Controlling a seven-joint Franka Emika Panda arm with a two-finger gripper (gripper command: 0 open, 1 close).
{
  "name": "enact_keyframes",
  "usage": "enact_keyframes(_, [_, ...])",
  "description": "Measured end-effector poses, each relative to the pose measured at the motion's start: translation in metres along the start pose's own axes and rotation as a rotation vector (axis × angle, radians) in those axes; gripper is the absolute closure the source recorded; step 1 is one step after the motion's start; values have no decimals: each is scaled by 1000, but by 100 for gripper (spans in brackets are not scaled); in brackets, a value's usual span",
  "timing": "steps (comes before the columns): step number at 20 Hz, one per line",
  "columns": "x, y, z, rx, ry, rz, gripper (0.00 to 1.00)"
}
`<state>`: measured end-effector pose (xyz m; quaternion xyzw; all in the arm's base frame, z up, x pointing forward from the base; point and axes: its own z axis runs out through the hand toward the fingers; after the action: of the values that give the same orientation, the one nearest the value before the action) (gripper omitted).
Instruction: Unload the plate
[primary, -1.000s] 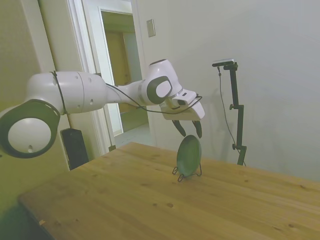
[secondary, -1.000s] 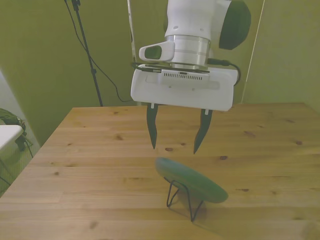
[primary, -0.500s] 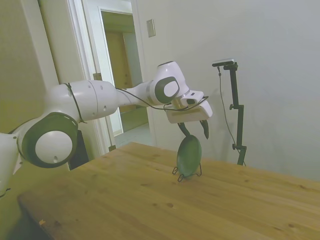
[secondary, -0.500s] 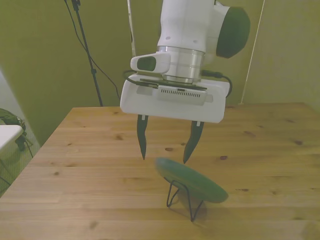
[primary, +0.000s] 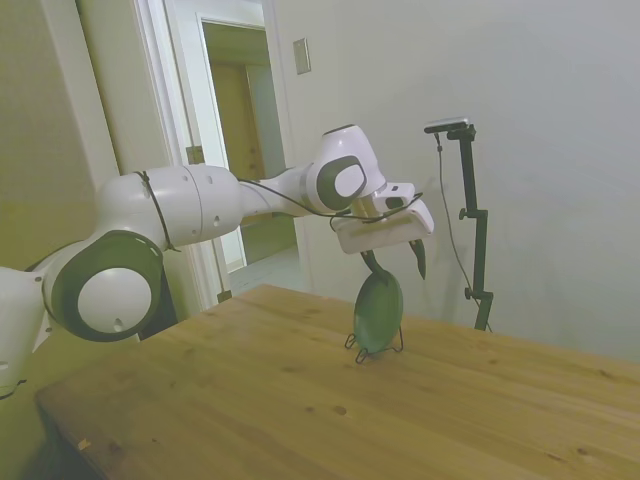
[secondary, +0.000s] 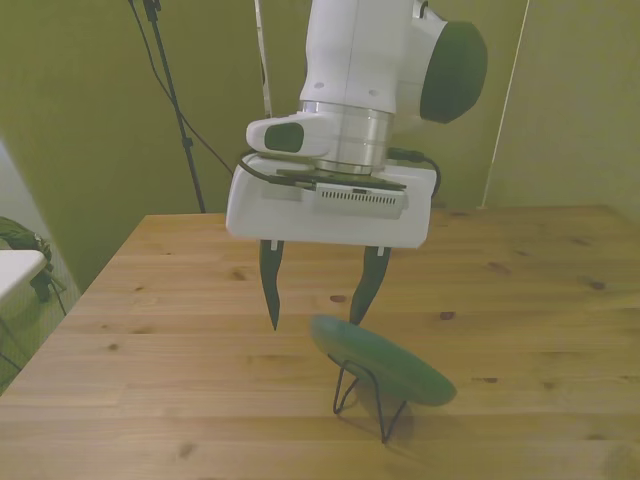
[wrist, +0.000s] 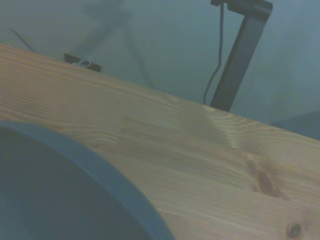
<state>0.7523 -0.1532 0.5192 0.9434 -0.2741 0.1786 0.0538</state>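
Note:
The dark green plate (primary: 378, 310) stands tilted on edge in a thin black wire stand (primary: 373, 346) on the wooden table (primary: 250, 400). In the front view the plate (secondary: 385, 362) leans toward that view's right over the stand (secondary: 362, 395). My gripper (secondary: 314, 321) is open and hangs right at the plate's upper rim, one fingertip (secondary: 356, 316) close against the rim and the other off toward the front view's left. From the side, the gripper (primary: 397, 264) sits just above the plate's top. The wrist view shows the plate's rim (wrist: 100, 170) close by, blurred.
Bare wooden tabletop (secondary: 150, 300) lies all around the stand. A doorway (primary: 245, 150) opens in the wall behind the arm in the side view.
The gripper has come down and shifted toward the front view's left, from above and behind the plate to its upper rim. It stays open. Plate and stand have not moved.

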Motion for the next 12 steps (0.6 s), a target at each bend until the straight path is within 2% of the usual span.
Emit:
enact_keyframes(1, [0,0,1,3,7,-5,0])
enact_keyframes(2, [1,-1,2,6,15,-5,100])
enact_keyframes(12, [-1,-3,10,19,32,-16,100])
